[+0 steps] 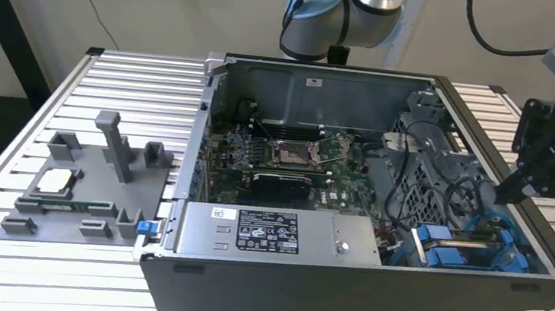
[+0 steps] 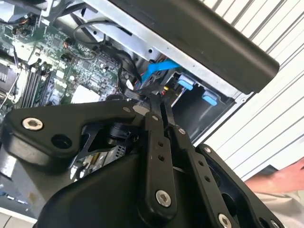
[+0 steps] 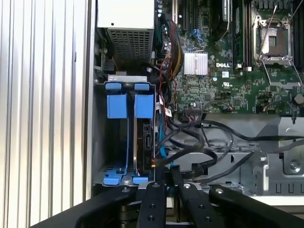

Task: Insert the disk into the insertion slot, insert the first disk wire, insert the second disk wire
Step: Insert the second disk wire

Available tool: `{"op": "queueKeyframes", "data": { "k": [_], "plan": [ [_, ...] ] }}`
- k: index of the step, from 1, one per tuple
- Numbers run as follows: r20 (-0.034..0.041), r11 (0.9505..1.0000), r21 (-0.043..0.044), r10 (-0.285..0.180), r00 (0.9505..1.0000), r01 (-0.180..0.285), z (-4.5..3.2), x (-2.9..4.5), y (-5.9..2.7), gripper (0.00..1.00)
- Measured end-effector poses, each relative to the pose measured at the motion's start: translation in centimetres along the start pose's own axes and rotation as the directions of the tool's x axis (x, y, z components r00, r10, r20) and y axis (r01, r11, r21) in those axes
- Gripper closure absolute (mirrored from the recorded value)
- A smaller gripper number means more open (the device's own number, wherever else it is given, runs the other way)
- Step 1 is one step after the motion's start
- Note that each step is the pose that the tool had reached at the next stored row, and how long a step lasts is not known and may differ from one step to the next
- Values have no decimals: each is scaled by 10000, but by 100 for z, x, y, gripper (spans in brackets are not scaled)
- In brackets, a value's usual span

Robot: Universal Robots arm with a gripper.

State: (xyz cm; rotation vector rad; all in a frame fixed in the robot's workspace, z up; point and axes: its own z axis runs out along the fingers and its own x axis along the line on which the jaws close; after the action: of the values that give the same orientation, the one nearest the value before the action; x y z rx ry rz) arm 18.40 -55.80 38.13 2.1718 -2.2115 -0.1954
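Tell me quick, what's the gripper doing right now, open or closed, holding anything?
Gripper: shut, fingers pressed together above the blue cable beside the disk in the insertion slot; holding a black cable between the fingertips.

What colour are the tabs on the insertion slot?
Bright blue, on the insertion slot; clearest in the first wrist view.

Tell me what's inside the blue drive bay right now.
The insertion slot holds the disk, standing on edge between blue rails. Black cables run beside it; its connector end is hidden behind them.
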Motion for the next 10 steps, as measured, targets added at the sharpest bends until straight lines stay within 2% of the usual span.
{"op": "queueKeyframes", "data": {
  "k": [10],
  "plan": [
    [18, 10000, 0, -2, 10000, 2, -18, -22, 240, 100]
  ]
}}
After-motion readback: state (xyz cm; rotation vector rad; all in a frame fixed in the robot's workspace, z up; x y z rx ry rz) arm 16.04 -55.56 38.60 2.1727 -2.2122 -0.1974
